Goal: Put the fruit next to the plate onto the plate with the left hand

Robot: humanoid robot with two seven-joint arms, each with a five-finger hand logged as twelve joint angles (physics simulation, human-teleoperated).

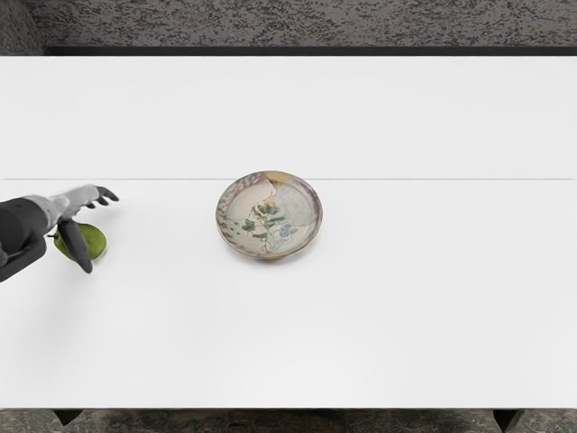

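Observation:
A green fruit point(90, 240) lies on the white table at the far left, well left of the plate. The round plate point(269, 216) has a floral pattern and a brownish rim and sits near the table's middle. My left hand point(87, 221) comes in from the left edge and hovers right over the fruit. Its fingers point(101, 196) are spread, with the thumb point(81, 253) hanging down across the fruit's left side. The hand holds nothing. No right arm shows.
The white table point(406, 298) stretches across the whole view, with a faint seam line running across at plate height. A dark textured wall point(288, 23) lies beyond the far edge.

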